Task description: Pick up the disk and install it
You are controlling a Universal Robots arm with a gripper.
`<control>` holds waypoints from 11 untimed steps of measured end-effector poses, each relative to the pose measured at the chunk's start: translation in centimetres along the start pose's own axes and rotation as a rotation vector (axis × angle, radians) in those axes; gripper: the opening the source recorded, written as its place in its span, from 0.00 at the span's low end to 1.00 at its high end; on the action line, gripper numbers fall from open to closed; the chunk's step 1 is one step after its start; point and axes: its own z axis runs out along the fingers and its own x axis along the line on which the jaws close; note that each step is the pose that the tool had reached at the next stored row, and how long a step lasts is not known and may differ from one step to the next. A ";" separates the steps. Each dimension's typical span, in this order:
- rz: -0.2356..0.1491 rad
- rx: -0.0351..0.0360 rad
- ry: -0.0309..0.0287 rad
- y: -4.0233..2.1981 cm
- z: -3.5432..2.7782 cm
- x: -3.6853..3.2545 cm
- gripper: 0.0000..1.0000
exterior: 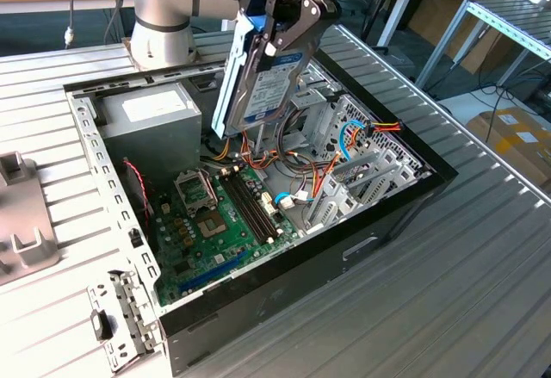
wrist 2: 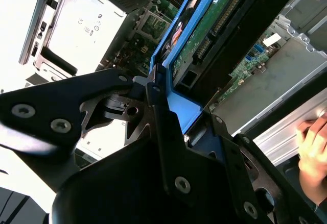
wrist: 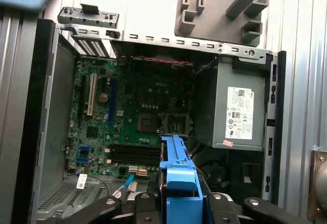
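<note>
Closest in, the black metal claw [wrist: 179,201] sat right under the lens in the first wrist view, its fingers clamped on either side of the disk [wrist: 176,165], a flat grey-metal hard drive framed by a light-blue plastic rail bracket. From the exterior view the drive hung on edge, tilted, above the open black computer case [exterior: 405,193]. It was over the stretch between the grey box-shaped power supply [exterior: 159,111] and the silver metal drive cage [exterior: 366,158].

So the pick was done, by the look of it, and this was the carry-over: disk in the air, nothing seated yet. Below it lay the green motherboard [exterior: 215,223] and a tangle of orange, red and yellow cables [exterior: 331,167]. Getting the drive home would, I judged, call for turning it to match its bay, lining the blue rails up squarely and keeping clear of those cables.

Which bay was meant I could not tell; the cage's slots were crowded with wiring and partly behind its own plates. The drive hid the case interior behind it in the exterior view, and the arm was cut off at that frame's top. In the second wrist view a person's hand [wrist 2: 312,147] showed near what looked like the case's outer wall, cut off by the frame. The case stood on a ribbed grey metal counter [exterior: 482,283].
</note>
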 end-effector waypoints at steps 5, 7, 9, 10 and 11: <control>0.000 0.0000 0.0000 0.01 0.00 0.17 0.37; 0.000 0.0000 0.0001 0.01 0.00 0.21 0.37; 0.000 0.0000 0.0000 0.01 0.00 0.24 0.37; 0.000 0.0000 0.0000 0.01 0.01 0.25 0.37; 0.000 0.0000 0.0001 0.01 0.01 0.26 0.37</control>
